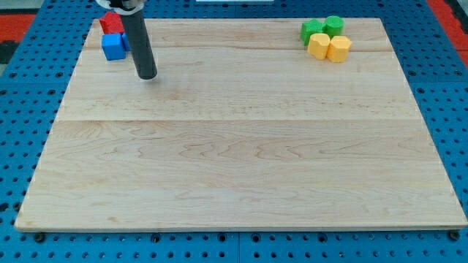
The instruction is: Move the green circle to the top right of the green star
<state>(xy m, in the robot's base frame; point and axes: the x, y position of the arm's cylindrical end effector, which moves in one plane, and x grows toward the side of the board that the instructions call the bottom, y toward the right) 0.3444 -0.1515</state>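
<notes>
The green circle sits near the view's top right, touching the upper right side of the green star. Two yellow blocks lie just below them: a yellow heart-like block and a yellow hexagon-like block. My tip rests on the board at the view's upper left, far to the left of the green blocks. It stands just right of and below a blue cube.
A red block lies above the blue cube at the board's top left corner, with another blue block partly hidden behind the rod. The wooden board lies on a blue perforated table.
</notes>
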